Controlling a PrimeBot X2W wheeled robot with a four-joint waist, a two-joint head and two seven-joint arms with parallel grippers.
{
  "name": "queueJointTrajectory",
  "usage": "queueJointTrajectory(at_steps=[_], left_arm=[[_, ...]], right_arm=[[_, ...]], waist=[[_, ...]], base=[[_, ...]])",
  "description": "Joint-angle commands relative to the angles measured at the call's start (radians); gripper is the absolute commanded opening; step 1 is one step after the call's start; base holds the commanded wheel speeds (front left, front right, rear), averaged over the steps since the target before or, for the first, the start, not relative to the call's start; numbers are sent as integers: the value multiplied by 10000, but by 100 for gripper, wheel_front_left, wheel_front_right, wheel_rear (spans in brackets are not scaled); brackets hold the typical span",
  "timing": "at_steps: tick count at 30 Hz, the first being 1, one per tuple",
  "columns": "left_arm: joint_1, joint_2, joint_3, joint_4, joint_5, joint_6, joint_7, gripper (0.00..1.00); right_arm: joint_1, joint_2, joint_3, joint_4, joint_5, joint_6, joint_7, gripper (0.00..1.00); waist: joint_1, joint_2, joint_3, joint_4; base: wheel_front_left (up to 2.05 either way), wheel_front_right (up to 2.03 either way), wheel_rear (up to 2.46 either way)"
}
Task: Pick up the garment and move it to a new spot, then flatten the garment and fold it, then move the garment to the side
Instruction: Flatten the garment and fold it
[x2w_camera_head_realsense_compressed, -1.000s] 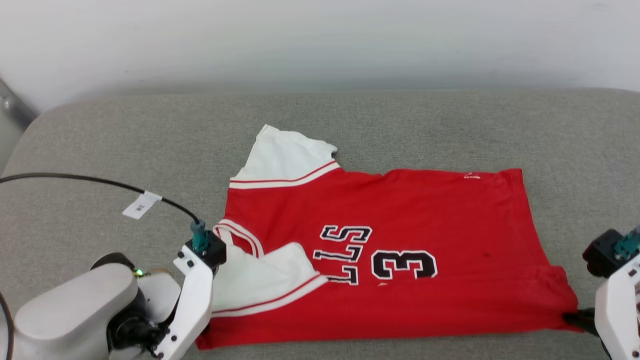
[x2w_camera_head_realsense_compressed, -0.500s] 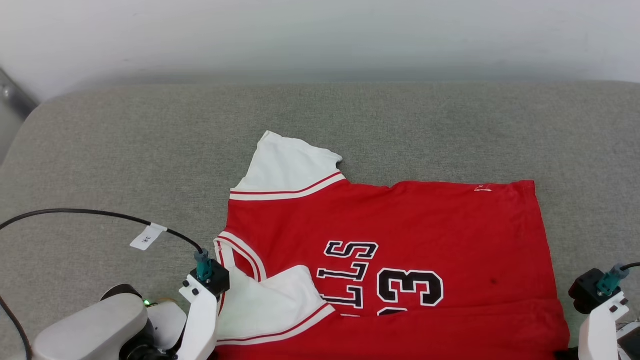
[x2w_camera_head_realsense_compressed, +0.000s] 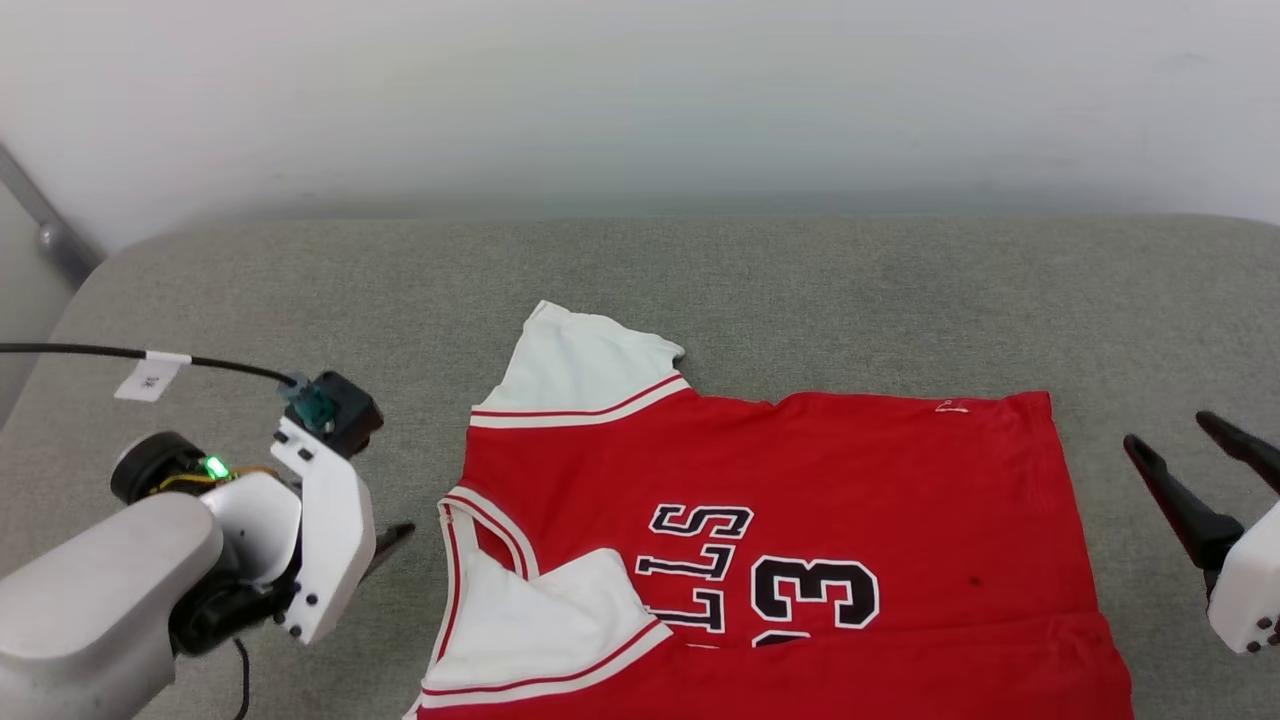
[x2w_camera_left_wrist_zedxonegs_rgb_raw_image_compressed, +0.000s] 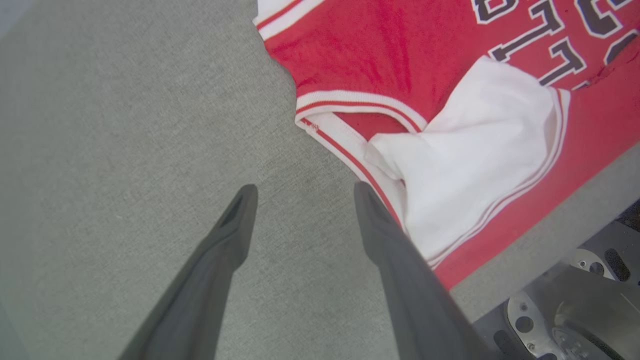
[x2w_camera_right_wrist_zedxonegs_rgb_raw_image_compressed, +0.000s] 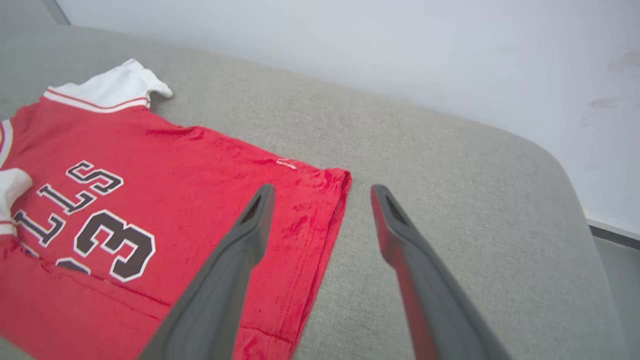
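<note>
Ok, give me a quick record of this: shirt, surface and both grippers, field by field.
surface: grey cushion
garment: lying on the cushion, near sleeve folded onto the front, far sleeve out flat
near edge: folded over part of the lettering
left gripper: open, beside the collar, holding nothing
right gripper: open, by the hem, holding nothing

Garment (x2w_camera_head_realsense_compressed: 800, 470) lies between left claw (x2w_camera_left_wrist_zedxonegs_rgb_raw_image_compressed: 305, 189) and right claw (x2w_camera_right_wrist_zedxonegs_rgb_raw_image_compressed: 322, 189), probably on cushion (x2w_camera_head_realsense_compressed: 800, 280).

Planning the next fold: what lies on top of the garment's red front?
The near white sleeve is folded onto the garment, hiding part of the lettering. Whatever lies beneath that sleeve is covered.
</note>
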Motion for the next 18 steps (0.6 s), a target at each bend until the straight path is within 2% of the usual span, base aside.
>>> queueJointTrajectory(at_steps=[1,5,10,13,18], left_arm=[[-223,-132,164,58,188,179,-318,100],[-645,-372,437,409,805,507,-1176,100],[-1433,-831,781,959,1145,600,-1708,100],[-2043,-1060,990,1381,1159,585,-1613,100],[-3195,-1505,1356,2126,786,460,-841,100]], right_arm=[[203,413,-454,-50,-379,-8,-411,100],[527,1746,-1743,-631,-1440,-8,-1614,100],[1166,3436,-2832,-1686,-2577,-8,-2584,100],[1513,4313,-3163,-2378,-3048,-8,-2963,100],[1844,5333,-3358,-3180,-3563,-8,-3350,100]], waist=[[1,-1,-28,-54],[1,-1,10,-190],[1,-1,230,-460],[1,-1,501,-684],[1,-1,1225,-1135]], base=[[0,0,0],[0,0,0],[0,0,0],[0,0,0],[0,0,0]])
